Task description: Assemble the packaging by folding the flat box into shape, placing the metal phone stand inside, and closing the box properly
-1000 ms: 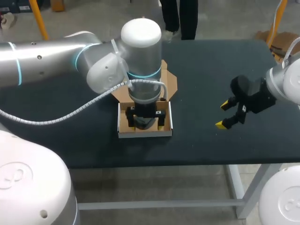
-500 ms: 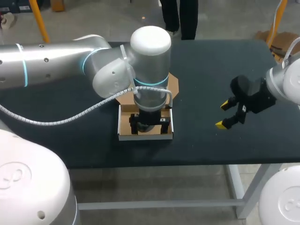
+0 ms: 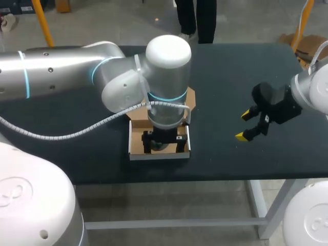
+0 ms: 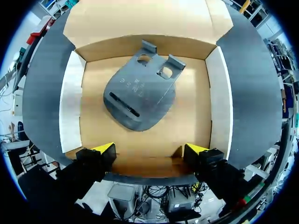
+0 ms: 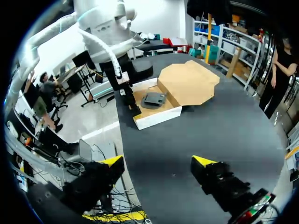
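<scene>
Right now, on the black table, the open cardboard box has the left gripper spread wide and empty over it, the right gripper gaping empty at its 3 o'clock, and the metal phone stand flat on its floor.

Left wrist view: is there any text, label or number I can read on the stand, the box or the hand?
phone stand: one short row of raised letters on its flat plate, too faint and blurred to read.
box: no print shows on its floor, walls or open lid flap.
left hand: no markings show on its yellow tips.
</scene>
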Action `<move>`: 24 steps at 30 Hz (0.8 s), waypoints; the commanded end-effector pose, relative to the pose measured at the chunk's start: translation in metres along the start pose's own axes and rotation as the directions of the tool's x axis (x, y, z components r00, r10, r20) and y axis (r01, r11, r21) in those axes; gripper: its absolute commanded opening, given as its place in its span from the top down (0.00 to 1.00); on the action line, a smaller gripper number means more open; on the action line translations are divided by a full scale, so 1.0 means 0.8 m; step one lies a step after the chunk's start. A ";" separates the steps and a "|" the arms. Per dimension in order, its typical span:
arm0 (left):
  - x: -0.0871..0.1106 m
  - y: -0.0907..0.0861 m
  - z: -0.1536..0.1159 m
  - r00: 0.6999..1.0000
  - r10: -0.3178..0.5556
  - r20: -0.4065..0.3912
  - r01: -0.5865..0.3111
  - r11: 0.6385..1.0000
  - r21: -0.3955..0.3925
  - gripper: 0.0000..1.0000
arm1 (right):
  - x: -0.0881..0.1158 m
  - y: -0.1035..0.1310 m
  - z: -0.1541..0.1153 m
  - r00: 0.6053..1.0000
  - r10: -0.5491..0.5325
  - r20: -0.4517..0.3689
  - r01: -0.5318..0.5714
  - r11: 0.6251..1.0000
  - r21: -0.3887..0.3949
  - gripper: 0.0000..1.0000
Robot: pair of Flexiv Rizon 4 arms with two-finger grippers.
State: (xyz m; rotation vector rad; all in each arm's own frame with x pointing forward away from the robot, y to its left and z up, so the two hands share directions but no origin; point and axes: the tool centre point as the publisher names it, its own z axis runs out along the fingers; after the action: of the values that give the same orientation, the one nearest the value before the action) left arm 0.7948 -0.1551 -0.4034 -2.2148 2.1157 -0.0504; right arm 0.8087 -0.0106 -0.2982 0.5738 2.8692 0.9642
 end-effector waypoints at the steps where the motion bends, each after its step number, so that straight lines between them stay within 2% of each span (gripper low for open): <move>1: -0.001 0.010 -0.002 1.000 -0.001 0.001 0.001 1.000 0.009 0.00 | 0.000 -0.001 -0.002 1.000 -0.002 -0.004 0.002 1.000 -0.005 0.00; 16: 0.002 0.030 -0.005 1.000 -0.013 0.001 0.013 1.000 0.014 0.00 | 0.000 -0.001 -0.002 1.000 -0.002 -0.004 0.002 1.000 -0.005 0.00; 20: 0.002 0.025 -0.014 0.999 -0.034 -0.004 0.034 0.998 0.052 0.00 | 0.000 -0.001 -0.002 1.000 -0.002 -0.004 0.002 1.000 -0.005 0.00; 24: 0.001 0.017 -0.037 0.999 -0.032 -0.039 0.036 0.994 0.101 0.00 | 0.000 -0.001 -0.002 1.000 -0.002 -0.004 0.002 1.000 -0.005 0.00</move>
State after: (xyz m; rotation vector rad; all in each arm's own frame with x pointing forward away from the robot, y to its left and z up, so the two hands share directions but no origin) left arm 0.7852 -0.1650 -0.3913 -2.2197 2.0560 -0.1557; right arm 0.8087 -0.0106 -0.2982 0.5738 2.8692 0.9642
